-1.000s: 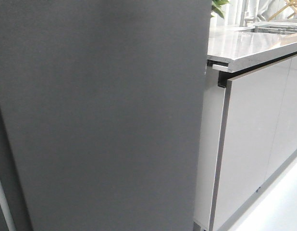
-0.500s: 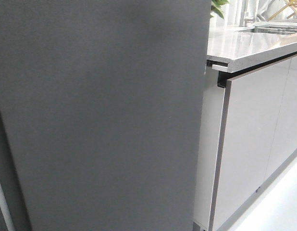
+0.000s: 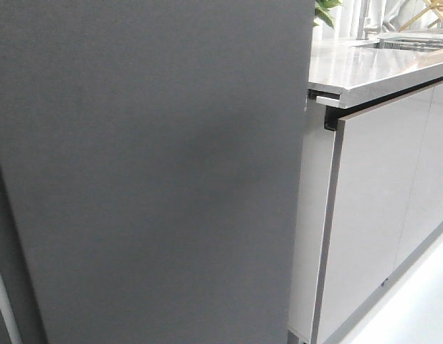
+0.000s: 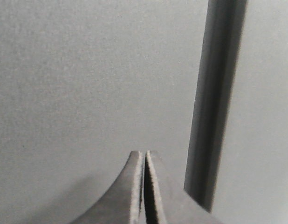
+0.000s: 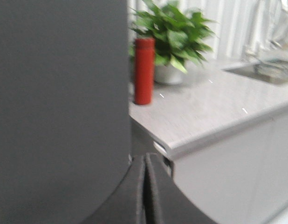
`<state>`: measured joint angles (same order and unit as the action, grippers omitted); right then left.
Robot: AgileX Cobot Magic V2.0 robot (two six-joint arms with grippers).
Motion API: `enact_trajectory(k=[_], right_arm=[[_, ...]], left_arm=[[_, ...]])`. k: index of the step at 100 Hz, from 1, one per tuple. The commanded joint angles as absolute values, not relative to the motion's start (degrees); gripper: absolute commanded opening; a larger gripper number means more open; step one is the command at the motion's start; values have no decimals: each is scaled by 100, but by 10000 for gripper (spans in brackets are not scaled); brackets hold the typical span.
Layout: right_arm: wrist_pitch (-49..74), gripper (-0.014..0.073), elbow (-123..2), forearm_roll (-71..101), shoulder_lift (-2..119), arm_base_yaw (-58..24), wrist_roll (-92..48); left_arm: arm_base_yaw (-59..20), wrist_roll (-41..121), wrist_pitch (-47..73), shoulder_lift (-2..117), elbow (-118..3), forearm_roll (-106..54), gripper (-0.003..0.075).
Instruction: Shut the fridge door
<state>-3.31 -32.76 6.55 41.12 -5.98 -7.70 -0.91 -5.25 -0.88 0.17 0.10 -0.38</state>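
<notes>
Both my pairs of fingers are pressed together on nothing: my left gripper [image 4: 144, 156] sits right up against a matte grey face with a dark vertical seam beside it, my right gripper [image 5: 146, 158] hangs near a dark panel's edge. Beyond them, the fridge door [image 3: 150, 172] fills most of the front view as one flat dark slab. Over the last second it has barely shifted; the pale strip at its lower left keeps about the same width. I judge the door nearly shut, perhaps needing a last push. Whether the gasket has seated is hidden from me, as is any contact between my left fingertips and the door. Farther off lie the countertop [image 5: 214, 107], a red bottle [image 5: 144, 70] and a blurred plant [image 5: 174, 30].
</notes>
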Motion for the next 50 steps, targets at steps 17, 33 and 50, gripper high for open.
enact_trajectory(k=[17, 33, 50], right_arm=[[-751, -76, -2028, 600, 2586, -119, -666], [-740, -76, -1302, 600, 1676, -102, -666], [-740, -76, -651, 600, 972, -79, -666]], left_arm=[[-138, -545, -528, 126, 170, -48, -21], [-138, -545, -528, 126, 170, -48, -21], [-138, -545, -528, 126, 170, -48, -21]])
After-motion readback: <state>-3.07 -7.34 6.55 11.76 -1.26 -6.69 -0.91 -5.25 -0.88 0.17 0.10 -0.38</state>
